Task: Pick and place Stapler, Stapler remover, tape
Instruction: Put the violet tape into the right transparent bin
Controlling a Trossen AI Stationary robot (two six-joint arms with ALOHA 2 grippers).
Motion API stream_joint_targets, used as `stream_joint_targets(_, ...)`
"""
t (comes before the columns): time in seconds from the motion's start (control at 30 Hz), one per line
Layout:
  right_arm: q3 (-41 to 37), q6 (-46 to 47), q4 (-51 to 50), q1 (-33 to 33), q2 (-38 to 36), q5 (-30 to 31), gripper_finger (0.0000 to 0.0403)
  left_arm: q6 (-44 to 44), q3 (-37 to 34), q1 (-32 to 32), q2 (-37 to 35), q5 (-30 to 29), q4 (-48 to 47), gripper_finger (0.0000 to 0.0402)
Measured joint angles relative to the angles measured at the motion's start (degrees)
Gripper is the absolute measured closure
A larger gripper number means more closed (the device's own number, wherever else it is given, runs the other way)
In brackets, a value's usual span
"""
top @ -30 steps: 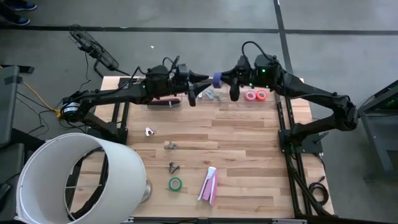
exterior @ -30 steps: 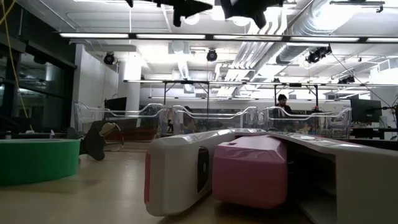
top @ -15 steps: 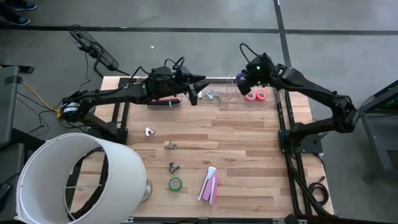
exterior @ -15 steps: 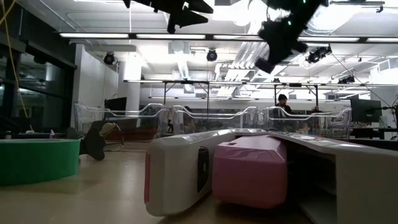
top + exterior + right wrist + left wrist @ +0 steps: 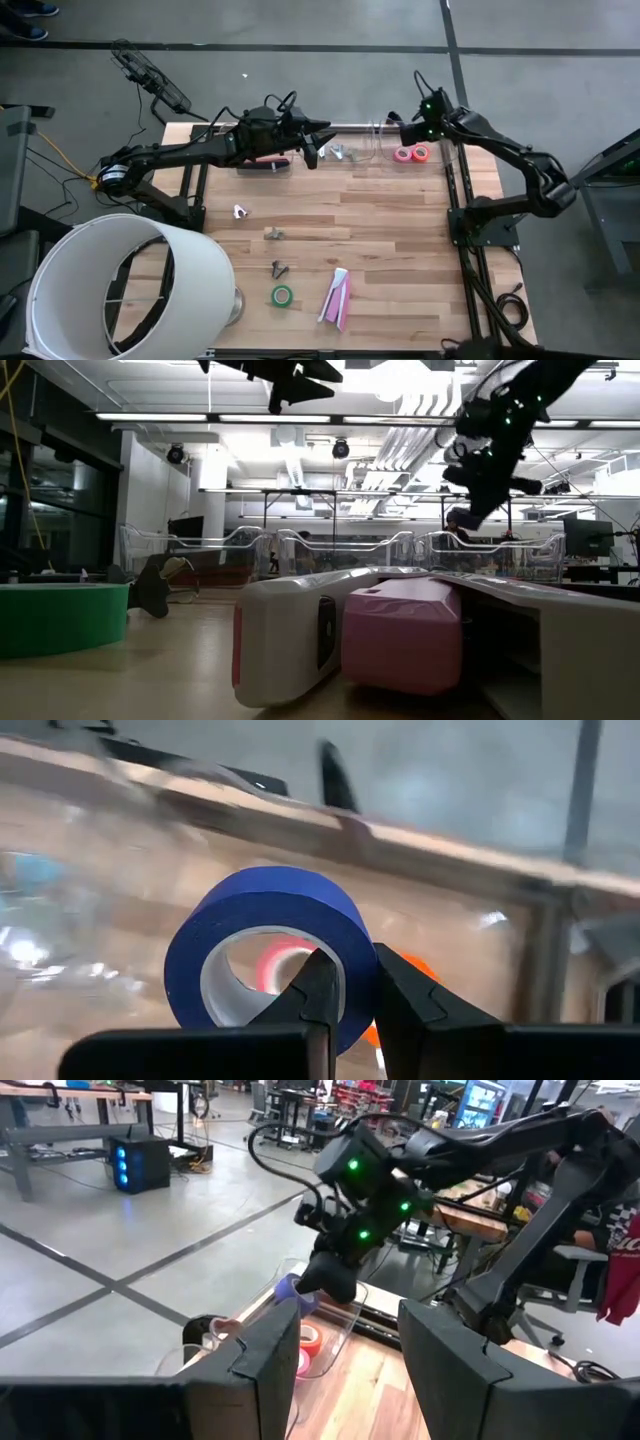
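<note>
A wooden table (image 5: 400,240) stands on grey floor (open workshop behind). The left gripper (image 5: 322,135) hangs parted and empty at the far edge. The right gripper (image 5: 345,985) pinches a blue tape roll (image 5: 265,935), upright, hole facing the camera, above the pink roll (image 5: 403,154).

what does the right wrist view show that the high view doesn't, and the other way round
Only the right wrist view: the right gripper shut on the wall of a blue-purple tape roll, one finger inside the ring.

Only the high view: the whole wooden table, the left gripper raised over its far edge, the green tape, the pink and white stapler and a big white drum.

Both: the pink tape and orange tape beneath the right gripper.
</note>
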Motion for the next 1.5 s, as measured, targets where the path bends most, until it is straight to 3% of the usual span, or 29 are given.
stream_joint_targets(0.13, -2.8, 0.5, 0.3, -3.6, 0.5, -0.1, 0.0371, 0.0, 0.0, 0.0, 0.0, 0.0, 0.0, 0.0234)
stream_joint_targets(0.33, -1.7, 1.0, 0.5, -3.6, 3.9, -0.3, 0.0371, 0.0, 0.0, 0.0, 0.0, 0.0, -0.6, 0.0234)
stream_joint_targets(0.8, 9.9, 1.5, -13.1, -4.4, 17.5, 1.7, 0.0371, -0.7, 0.0, 0.0, 0.0, 0.2, -0.9, 0.0234)
stream_joint_targets(1.27, 9.2, 15.2, -14.8, -5.6, 18.6, -0.4, 0.0371, -3.1, 0.0, 0.0, 0.0, 0.2, -3.5, 0.0234)
stream_joint_targets(1.5, 9.2, 28.8, -15.4, -4.7, 18.6, 0.0, 0.0371, -2.0, 0.0, 0.0, 0.0, 0.0, -7.4, 0.0234)
